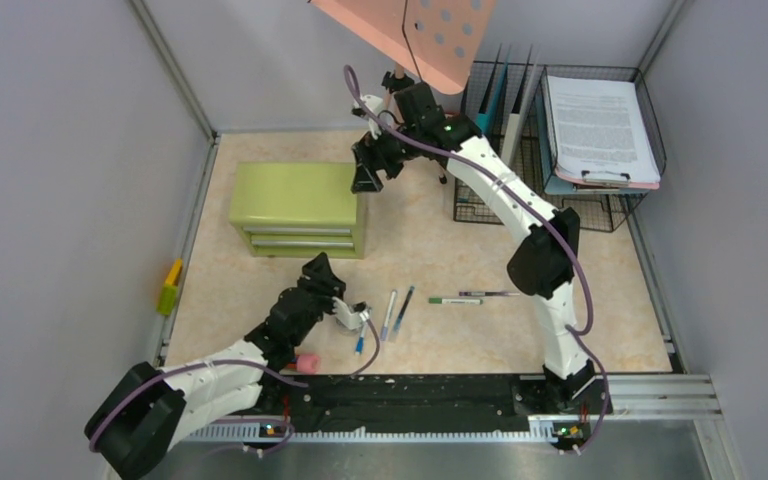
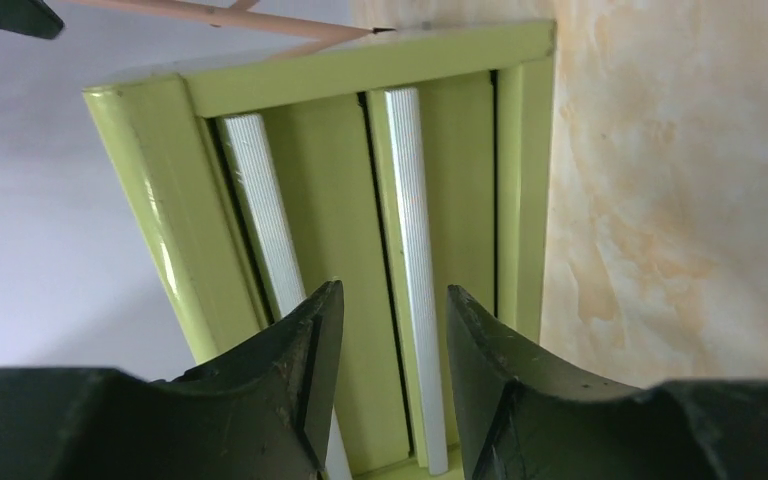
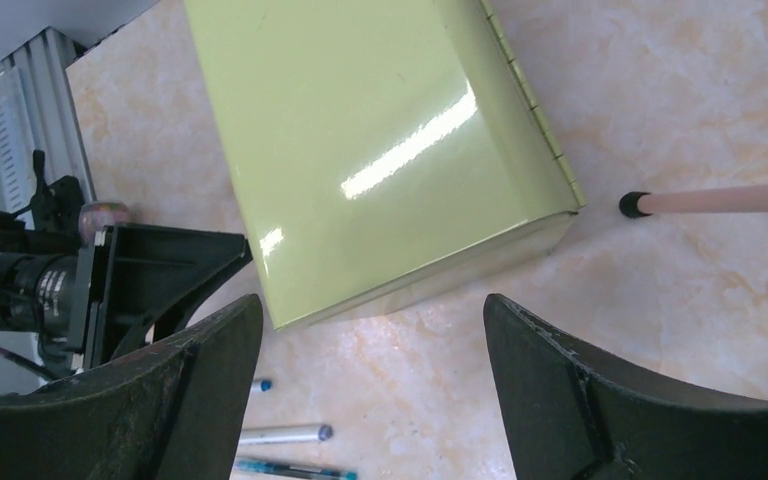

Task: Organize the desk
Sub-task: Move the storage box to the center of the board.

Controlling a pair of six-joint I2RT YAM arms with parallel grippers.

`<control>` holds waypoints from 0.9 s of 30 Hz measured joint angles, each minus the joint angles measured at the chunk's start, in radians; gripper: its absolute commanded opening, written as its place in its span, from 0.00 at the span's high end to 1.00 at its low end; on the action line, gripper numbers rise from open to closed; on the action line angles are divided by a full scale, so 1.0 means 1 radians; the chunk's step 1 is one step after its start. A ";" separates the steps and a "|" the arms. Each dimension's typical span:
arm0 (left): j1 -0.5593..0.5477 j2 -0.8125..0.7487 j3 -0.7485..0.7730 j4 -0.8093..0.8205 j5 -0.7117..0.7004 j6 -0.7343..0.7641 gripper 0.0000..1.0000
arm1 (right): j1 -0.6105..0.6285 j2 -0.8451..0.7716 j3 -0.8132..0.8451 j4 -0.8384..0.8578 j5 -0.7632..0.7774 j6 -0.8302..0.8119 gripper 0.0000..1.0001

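Marbled worktop (image 1: 430, 250) lies beneath everything. Left gripper (image 2: 394, 300) half-parted, empty, facing one green cabinet (image 2: 330, 200) just ahead. Right gripper (image 3: 372, 305) spread wide, empty, above it. We count five pens (image 1: 390, 315) off the left gripper's right. Risk, we judge: missing a drawer handle (image 2: 412, 260) shoves the cabinet backward.

Layout of the worktop (image 1: 600, 330). The drawer cabinet (image 1: 295, 195) stands at the left rear, with its drawer fronts towards my bases. My left pincer (image 2: 390, 310) hangs just in front of those drawers, and my right pincer (image 3: 370, 320) hangs above the cabinet's right side. Pens (image 1: 390, 315) lie in front of the cabinet, right of my left pincer. Two further pens (image 1: 457, 300) lie to their right. A file rack (image 1: 490, 110) stands at the right rear, with a paper tray (image 1: 650, 150) just right of it in the corner. A small object (image 1: 170, 287) lies at the left edge.
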 measured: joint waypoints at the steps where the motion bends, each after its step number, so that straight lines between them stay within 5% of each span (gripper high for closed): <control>1: 0.000 0.011 0.008 0.005 0.005 0.000 0.53 | 0.000 0.008 0.020 -0.005 0.003 -0.005 0.20; 11: 0.000 0.113 0.222 0.039 0.008 -0.023 0.53 | 0.000 0.053 0.068 -0.011 0.006 -0.031 0.20; 27: 0.042 0.215 0.121 0.142 0.055 0.040 0.53 | 0.000 0.065 0.076 0.000 -0.004 -0.060 0.19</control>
